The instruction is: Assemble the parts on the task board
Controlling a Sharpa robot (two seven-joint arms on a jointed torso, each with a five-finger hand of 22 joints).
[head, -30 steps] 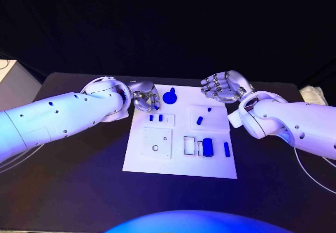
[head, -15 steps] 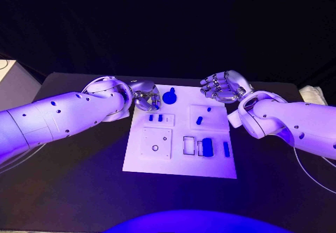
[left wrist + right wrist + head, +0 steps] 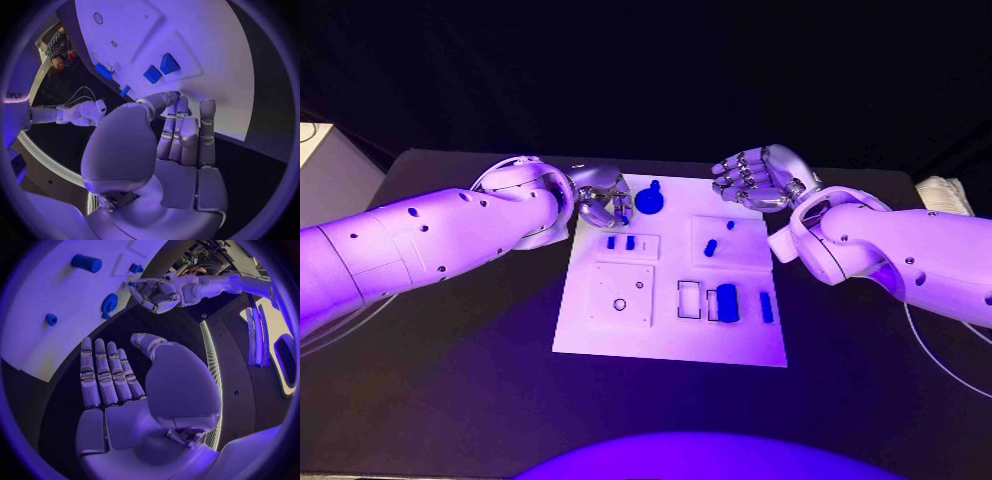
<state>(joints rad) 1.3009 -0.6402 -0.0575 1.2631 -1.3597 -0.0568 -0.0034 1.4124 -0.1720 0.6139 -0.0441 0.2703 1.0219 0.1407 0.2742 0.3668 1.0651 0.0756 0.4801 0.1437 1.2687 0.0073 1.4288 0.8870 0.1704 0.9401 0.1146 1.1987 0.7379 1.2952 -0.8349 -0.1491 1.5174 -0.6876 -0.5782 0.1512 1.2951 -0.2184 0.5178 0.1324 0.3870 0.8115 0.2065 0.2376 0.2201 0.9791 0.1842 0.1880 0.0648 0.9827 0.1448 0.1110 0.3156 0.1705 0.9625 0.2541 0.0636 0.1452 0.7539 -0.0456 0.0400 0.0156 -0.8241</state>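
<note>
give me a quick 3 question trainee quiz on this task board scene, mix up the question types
1. True or false: the right hand holds a blue part.
2. Which hand is nearer the round blue part at the task board's far edge? A) left hand B) right hand
3. Fill in: the table is ____ in colour.

Key:
1. False; its fingers are spread and nothing is in them.
2. A
3. black

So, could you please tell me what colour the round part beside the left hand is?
Blue; the round part shows best in the head view.
</note>
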